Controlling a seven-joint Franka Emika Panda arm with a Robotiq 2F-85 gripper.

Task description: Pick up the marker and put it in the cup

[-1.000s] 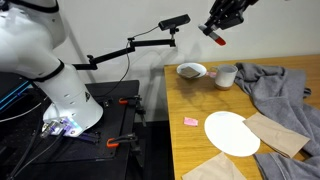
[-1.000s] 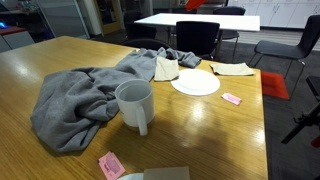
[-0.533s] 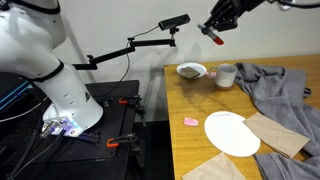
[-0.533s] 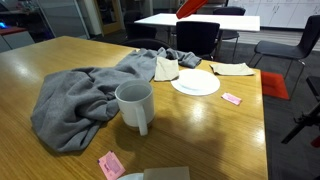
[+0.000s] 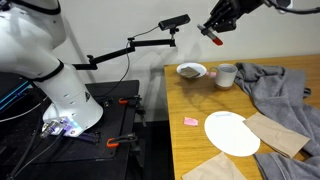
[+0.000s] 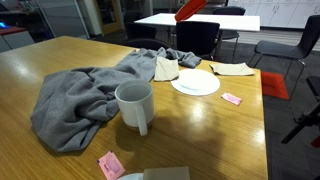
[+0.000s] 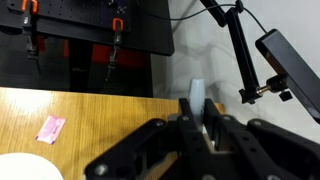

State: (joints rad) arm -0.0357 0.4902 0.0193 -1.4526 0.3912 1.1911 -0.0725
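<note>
My gripper (image 5: 213, 27) hangs high above the table's far end, shut on the red marker (image 5: 216, 37), whose end sticks out below the fingers. In an exterior view the marker (image 6: 190, 9) shows as a red streak at the top edge. In the wrist view the gripper (image 7: 197, 110) clamps a pale stick end (image 7: 197, 91) between its fingers. The cup, a white mug (image 5: 226, 76), stands on the wooden table next to a bowl, well below the gripper. It also shows close up in an exterior view (image 6: 135, 105), upright and empty.
A white bowl with brown inside (image 5: 191, 71) sits beside the mug. A flat white plate (image 5: 231, 133), a pink packet (image 5: 190, 121), brown napkins (image 5: 277, 134) and a crumpled grey cloth (image 5: 282, 86) lie on the table. A camera boom (image 5: 150, 38) reaches in nearby.
My gripper with the marker has shifted slightly; the red marker has come a little further into the exterior view. The mug and the other things have not moved.
</note>
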